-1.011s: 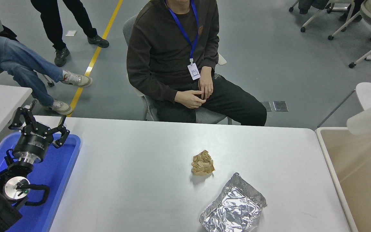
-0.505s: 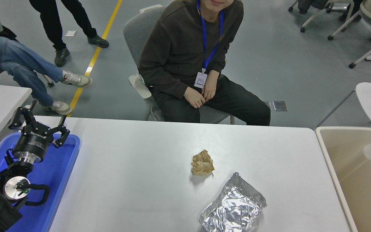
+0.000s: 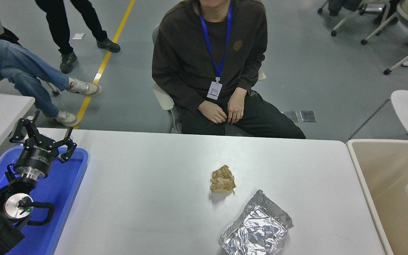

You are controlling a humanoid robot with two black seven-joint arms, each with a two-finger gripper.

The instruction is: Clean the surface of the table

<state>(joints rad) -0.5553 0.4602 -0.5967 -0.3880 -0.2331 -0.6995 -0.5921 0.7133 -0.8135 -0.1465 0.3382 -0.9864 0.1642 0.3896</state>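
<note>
Head view shows the table surface filling the lower middle of the frame, its long axis running left to right. Two pieces of litter lie on it, right of centre: a crumpled brown paper ball and, nearer the camera and slightly further right, a crumpled sheet of foil. They lie near each other but apart.

Both pieces lie closer to the beige bin, which stands against the table's right end, than to the blue tray at its left end.

Left gripper is parked over the blue tray, well apart from the litter, fingers spread and holding nothing. No right gripper is in view. Judgement: the litter lies on the right arm's side, so that arm is the better placed to reach it.

Lettering on the left gripper's body is too small to read. A seated person beyond the far edge wears a badge on a blue lanyard; hands rest in the lap.
</note>
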